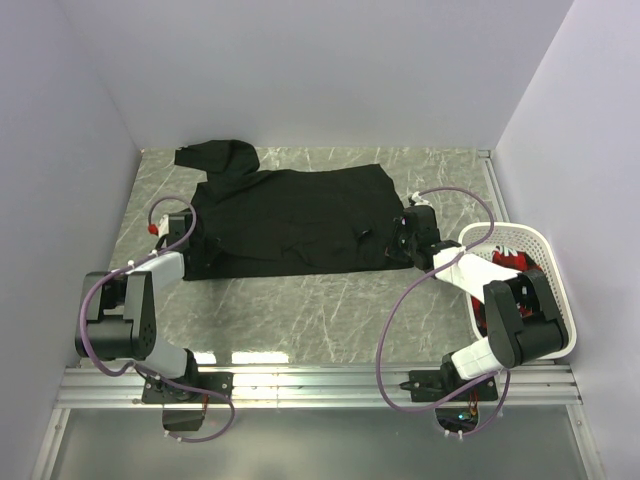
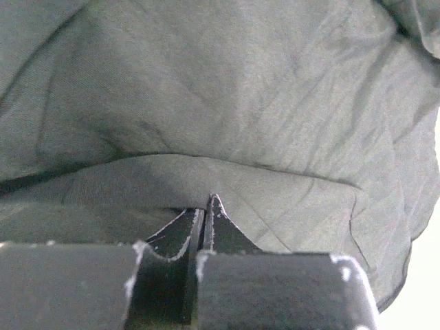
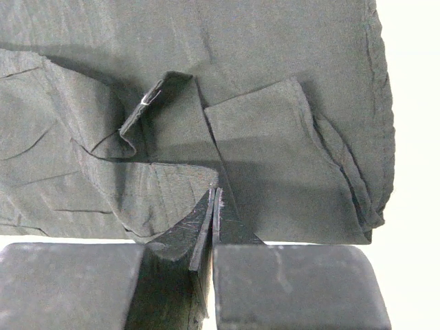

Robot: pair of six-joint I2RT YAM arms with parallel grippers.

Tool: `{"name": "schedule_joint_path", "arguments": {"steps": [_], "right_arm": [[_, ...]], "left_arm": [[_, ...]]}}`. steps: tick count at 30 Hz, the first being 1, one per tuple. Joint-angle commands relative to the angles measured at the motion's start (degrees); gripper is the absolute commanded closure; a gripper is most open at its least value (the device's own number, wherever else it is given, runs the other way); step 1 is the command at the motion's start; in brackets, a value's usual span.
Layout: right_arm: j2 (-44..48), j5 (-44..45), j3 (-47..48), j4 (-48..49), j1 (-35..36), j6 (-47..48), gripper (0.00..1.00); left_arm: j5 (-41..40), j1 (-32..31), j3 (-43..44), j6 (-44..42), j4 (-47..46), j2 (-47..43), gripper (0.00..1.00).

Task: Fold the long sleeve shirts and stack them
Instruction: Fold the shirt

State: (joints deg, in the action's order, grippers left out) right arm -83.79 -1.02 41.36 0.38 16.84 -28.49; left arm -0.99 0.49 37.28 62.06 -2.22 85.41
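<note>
Two arms stand bolted at the 6 o'clock edge of the grey marbled table [image 1: 320, 300], and both reach forward and low with elbows bent outward. One black shirt [image 1: 290, 220] lies spread flat across the middle of the table, between the two wrists, with one sleeve bunched up toward 11 o'clock. The left gripper [image 1: 188, 236] sits at the garment's 9 o'clock edge. Its jaws are clenched with the tips pushed into a soft fold, and whether cloth is caught between them cannot be told. The right gripper [image 1: 405, 236] sits at the 3 o'clock edge, with its jaws pinched tight on a raised crease of the black shirt beside a turned-up flap. One white slotted basket [image 1: 520, 232] stands at 3 o'clock behind the right arm, with red cloth [image 1: 510, 263] inside it.
</note>
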Motion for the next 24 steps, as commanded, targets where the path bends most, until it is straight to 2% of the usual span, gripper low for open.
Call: {"name": "schedule_joint_path", "arguments": {"steps": [1, 7, 10, 16, 18, 19, 20, 23, 24], "right_arm": [[0.73, 2.51, 2.93, 0.50, -0.14, 1.86, 1.00], [2.32, 3.30, 3.11, -1.26, -0.05, 3.44, 1.00], [1.70, 3.48, 2.15, -0.74, -0.05, 2.92, 1.00], [-3.04, 1.20, 4.25, -2.14, 0.03, 2.74, 0.97], [-1.47, 1.28, 3.73, -0.74, -0.05, 2.56, 0.87], [0.01, -0.20, 3.72, -0.47, -0.05, 2.48, 0.74], [0.46, -0.39, 4.07, -0.47, -0.05, 2.21, 0.67], [1.00, -0.22, 6.79, -0.47, -0.05, 0.90, 0.53], [0.91, 0.22, 7.32, -0.47, -0.05, 0.37, 0.51]], "left_arm": [[-3.31, -0.14, 2.36, -1.41, 1.85, -0.06, 0.99], [-9.90, -0.14, 6.49, -4.05, 10.11, -1.47, 1.00], [-11.75, -0.14, 6.76, -3.79, 11.18, -1.30, 1.00], [-8.42, -0.14, 5.70, -1.86, 10.48, 2.30, 0.98], [-7.89, -0.14, 5.09, -1.51, 9.87, 2.40, 0.97], [-7.62, -0.14, 4.83, -1.33, 9.52, 2.22, 0.96], [-7.62, -0.14, 4.30, -1.24, 9.34, 1.96, 0.95], [-7.01, -0.14, 4.29, -1.15, 9.16, 0.64, 0.85], [-6.74, -0.14, 4.56, -1.07, 9.42, 0.20, 0.77]]}}
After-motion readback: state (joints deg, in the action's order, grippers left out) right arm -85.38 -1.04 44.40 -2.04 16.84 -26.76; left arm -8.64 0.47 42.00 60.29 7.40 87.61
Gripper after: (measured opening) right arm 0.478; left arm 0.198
